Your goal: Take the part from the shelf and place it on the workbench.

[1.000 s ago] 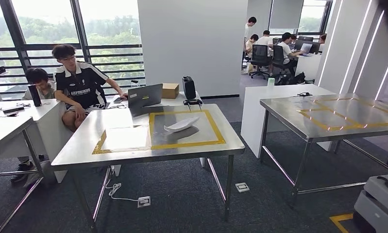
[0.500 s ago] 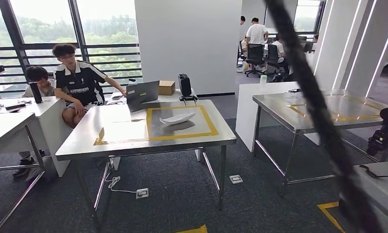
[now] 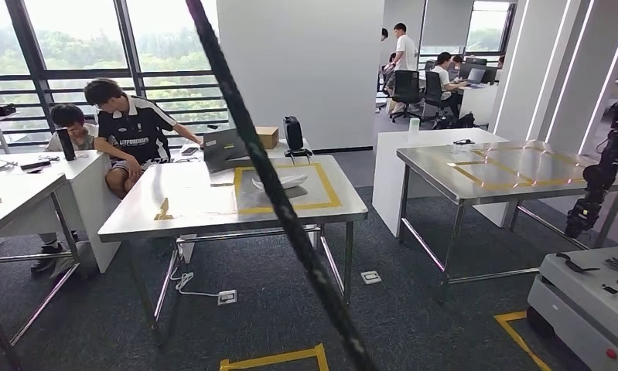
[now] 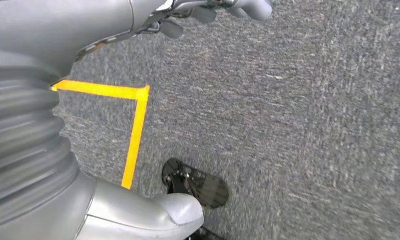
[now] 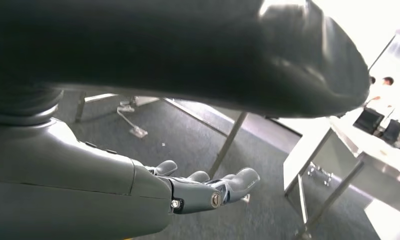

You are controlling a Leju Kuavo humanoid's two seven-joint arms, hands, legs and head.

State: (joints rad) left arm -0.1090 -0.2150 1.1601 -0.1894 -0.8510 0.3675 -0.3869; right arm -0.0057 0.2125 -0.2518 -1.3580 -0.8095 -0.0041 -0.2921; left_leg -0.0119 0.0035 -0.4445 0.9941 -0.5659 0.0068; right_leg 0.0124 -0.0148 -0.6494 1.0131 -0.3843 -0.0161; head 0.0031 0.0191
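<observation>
Walking with both hands empty, left hand (image 4: 208, 10) and right hand (image 5: 203, 187) loosely spread; steady retreat from workbench (image 3: 182, 212).

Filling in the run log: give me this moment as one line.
stage: after placing | left hand: holds nothing | right hand: holds nothing, fingers apart | white curved part: on steel workbench, inside yellow tape

Two people (image 3: 128, 131) sit behind a laptop (image 3: 223, 144) near a cardboard box (image 3: 267, 137).

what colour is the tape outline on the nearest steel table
Yellow. The tape outline forms a rectangle on the steel table, clearest in the head view.
</observation>
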